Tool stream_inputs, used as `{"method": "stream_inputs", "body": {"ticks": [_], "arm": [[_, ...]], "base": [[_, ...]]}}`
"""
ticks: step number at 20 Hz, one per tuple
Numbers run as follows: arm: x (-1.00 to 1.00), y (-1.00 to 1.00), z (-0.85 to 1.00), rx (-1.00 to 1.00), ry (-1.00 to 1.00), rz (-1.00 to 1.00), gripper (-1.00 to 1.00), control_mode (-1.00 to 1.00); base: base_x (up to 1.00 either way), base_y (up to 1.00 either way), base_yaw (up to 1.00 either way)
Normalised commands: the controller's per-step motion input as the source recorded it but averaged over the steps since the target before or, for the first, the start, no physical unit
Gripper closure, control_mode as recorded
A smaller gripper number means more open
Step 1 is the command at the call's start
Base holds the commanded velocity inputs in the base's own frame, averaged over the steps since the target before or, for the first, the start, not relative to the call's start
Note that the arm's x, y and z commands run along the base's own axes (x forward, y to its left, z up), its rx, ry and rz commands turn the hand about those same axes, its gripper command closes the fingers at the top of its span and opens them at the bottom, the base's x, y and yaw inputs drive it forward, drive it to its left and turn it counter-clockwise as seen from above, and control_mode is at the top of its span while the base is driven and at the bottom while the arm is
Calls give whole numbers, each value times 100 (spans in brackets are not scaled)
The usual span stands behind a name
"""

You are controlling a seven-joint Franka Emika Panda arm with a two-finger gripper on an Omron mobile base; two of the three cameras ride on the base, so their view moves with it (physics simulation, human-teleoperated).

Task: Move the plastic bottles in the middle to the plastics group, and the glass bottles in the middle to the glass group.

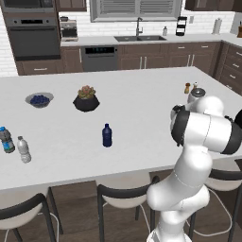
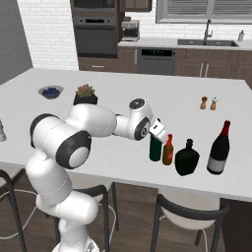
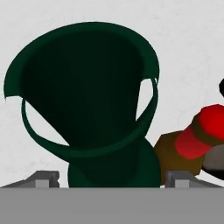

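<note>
The white tabletop (image 2: 147, 88) spans the kitchen island. At its near right edge stands an upright row: a dark wine bottle with a red neck (image 2: 219, 147), a squat black bottle (image 2: 187, 157), the amber bottle with a red cap (image 2: 168, 150), and the dark green bottle (image 2: 155, 147), all long axes vertical, amber just beside green. The jaws (image 3: 107, 179) sit over the green bottle's top, fingertips (image 3: 43, 179) spread to either side of it, apart from the glass in the hand view. Mid-table the small dark blue bottle (image 1: 107, 135) stands upright, alone. At far left stand two clear water bottles (image 1: 14, 145), one blue-labelled; no writing is legible.
</note>
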Motion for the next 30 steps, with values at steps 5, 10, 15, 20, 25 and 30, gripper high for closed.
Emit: {"method": "stream_inputs", "body": {"ticks": [5,10,15,20,25,30], "arm": [[-16,0,0,0,-2,0,-100,-100],[-37,3,1,0,-2,0,-100,-100],[-39,20,23,0,-10,0,-100,-100],[-37,40,40,0,-6,5,-100,-100],[-27,78,47,0,4,25,-100,-100],[-20,87,50,1,20,38,-100,-100]], "base": [[0,0,0],[0,0,0],[0,0,0],[0,0,0],[0,0,0],[0,0,0]]}}
